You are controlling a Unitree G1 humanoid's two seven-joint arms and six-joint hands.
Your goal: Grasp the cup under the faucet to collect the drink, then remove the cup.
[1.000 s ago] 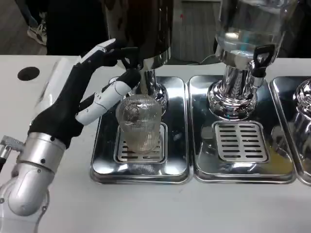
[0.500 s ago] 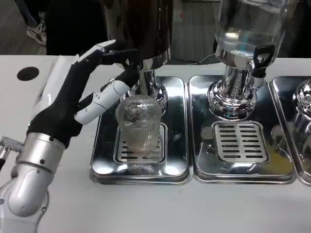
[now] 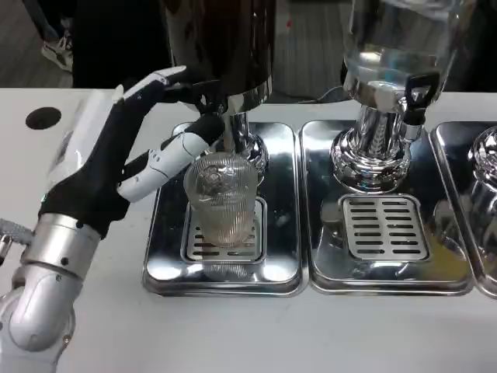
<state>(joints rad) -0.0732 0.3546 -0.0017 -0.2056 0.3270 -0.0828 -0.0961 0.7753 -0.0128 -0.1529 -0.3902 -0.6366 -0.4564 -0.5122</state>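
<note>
The ribbed glass cup (image 3: 221,200) stands upright on the slotted grate (image 3: 224,237) of the left drip tray (image 3: 224,272), directly below the dark dispenser (image 3: 221,43) and its faucet (image 3: 208,93) — placed there so that whatever runs from the spout lands inside it and any spill drains through the grate. The cup looks clear, with no obvious level of drink in it, though its ribbing makes this hard to judge.

The left hand (image 3: 136,151) reaches in from the cup's left side. Its lower fingers (image 3: 175,151) lie stretched toward the cup's upper wall, touching or very nearly touching it, while the upper ones extend to the black faucet handle. The fingers are spread apart rather than wrapped around anything; I cannot see a firm hold on the glass, so the hand reads as open, steadying and reaching more than gripping. That split posture makes sense as a judgement: one part braces the cup, the other works the tap.

To the right, a second tray (image 3: 388,268) carries a clear-tank dispenser (image 3: 392,47) with its own black tap — not the one in use. Both trays sit on the white tabletop (image 3: 233,334).

Collection seems barely begun; removal of the cup is not yet done.
</note>
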